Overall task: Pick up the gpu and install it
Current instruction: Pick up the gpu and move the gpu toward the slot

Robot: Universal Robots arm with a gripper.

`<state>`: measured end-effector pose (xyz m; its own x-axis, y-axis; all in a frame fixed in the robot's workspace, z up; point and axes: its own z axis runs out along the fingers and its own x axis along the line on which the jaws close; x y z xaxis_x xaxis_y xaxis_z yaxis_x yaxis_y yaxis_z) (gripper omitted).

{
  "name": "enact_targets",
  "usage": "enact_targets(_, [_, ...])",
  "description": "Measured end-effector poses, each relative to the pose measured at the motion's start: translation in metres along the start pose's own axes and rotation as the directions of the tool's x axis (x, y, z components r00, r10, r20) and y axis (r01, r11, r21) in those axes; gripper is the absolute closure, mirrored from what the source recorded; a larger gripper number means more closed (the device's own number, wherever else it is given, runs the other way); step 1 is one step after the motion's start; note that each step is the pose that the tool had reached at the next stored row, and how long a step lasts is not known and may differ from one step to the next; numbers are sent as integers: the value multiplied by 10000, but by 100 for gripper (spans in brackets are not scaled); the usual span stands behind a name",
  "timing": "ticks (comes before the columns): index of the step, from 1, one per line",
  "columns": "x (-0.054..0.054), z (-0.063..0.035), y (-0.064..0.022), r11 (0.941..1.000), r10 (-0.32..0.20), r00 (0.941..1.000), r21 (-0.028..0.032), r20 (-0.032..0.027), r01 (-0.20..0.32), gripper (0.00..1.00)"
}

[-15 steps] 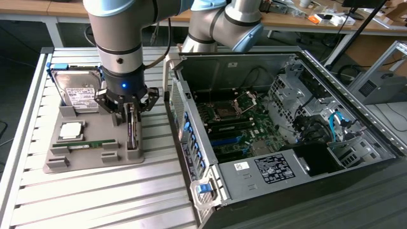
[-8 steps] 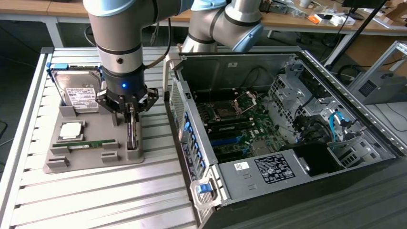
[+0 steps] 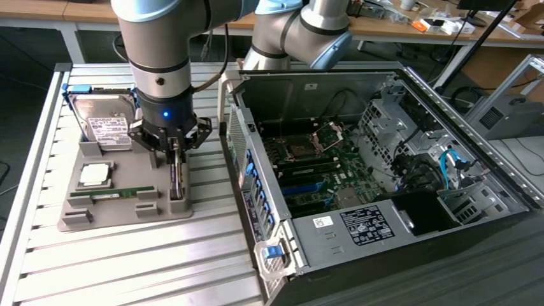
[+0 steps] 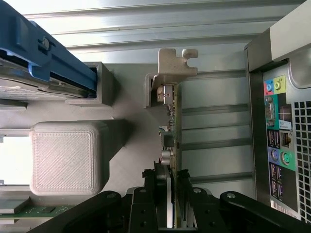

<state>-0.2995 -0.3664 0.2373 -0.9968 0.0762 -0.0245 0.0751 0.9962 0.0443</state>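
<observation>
Grab step: the gripper (image 4: pixel 170 180) is clamped on the gpu (image 4: pixel 173 121), which stands on edge in the grey holder (image 3: pixel 111 220) just beside the open PC case (image 3: pixel 425 268), on the slatted metal bench (image 3: pixel 127 268). Looks like freeing it calls for a straight pull out of the holder's slots. Cluttered workshop desks (image 3: pixel 399 29) sit behind the case.

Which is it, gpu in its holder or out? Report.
In. The gpu stands on edge in the grey holder, the claw closed on it.
</observation>
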Motion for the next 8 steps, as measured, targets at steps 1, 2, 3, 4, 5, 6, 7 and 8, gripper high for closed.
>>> enact_targets(1, [0,0,0,10000,0,10000,0,0,0,70])
enact_targets(2, [0,0,0,10000,0,10000,0,0,0,70])
enact_targets(3, [0,0,0,10000,0,10000,0,0,0,70])
enact_targets(4, [0,0,0,10000,0,10000,0,0,0,70])
enact_targets(5, [0,0,0,10000,0,10000,0,1,0,70])
enact_targets(6, [0,0,0,10000,0,10000,0,1,0,70])
enact_targets(7, [0,0,0,10000,0,10000,0,0,0,70])
enact_targets(8, [0,0,0,10000,0,10000,0,0,0,70])
